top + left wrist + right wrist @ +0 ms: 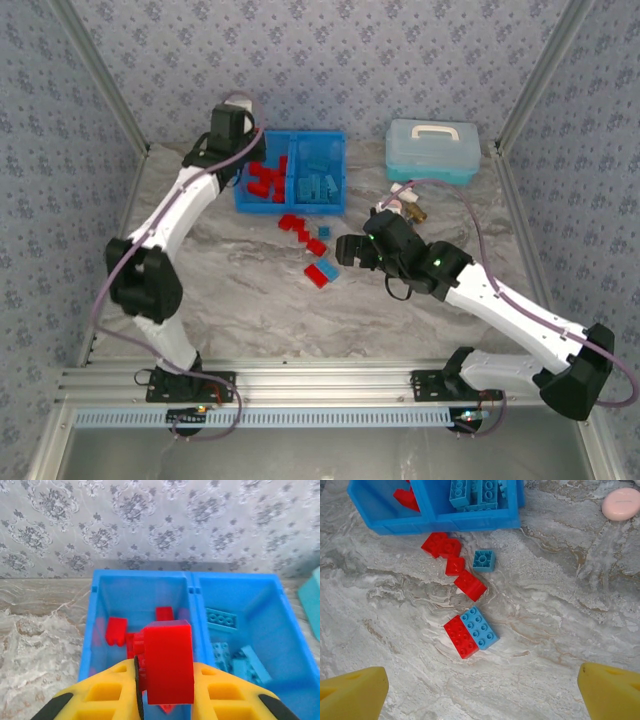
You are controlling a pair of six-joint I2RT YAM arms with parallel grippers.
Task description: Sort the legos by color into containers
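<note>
Red plastic sits in the grip of the left end effector: its yellow fingers are closed tight on a red brick, held above the bin at the far side of the tabletop. The brick hangs over the left compartment, where other reds lie. Its right edge is close to the divider. The right compartment holds the blue bricks.

The step in hand looks like the drop of this red brick. The next move calls for the jaws to part while the brick is well inside the left compartment. A small shift left first would keep it from tipping over the divider into the blues.

The right end effector is spread wide and holds nothing. It hovers over the loose bricks on the tabletop just near of the bin. A red and blue pair lies side by side and touching, nearest the jaws. Farther off are a run of reds and one small blue. The sort is well along but not done. A pick from the pair would need the fingers to close on one brick alone, since its neighbour touches it.
</note>
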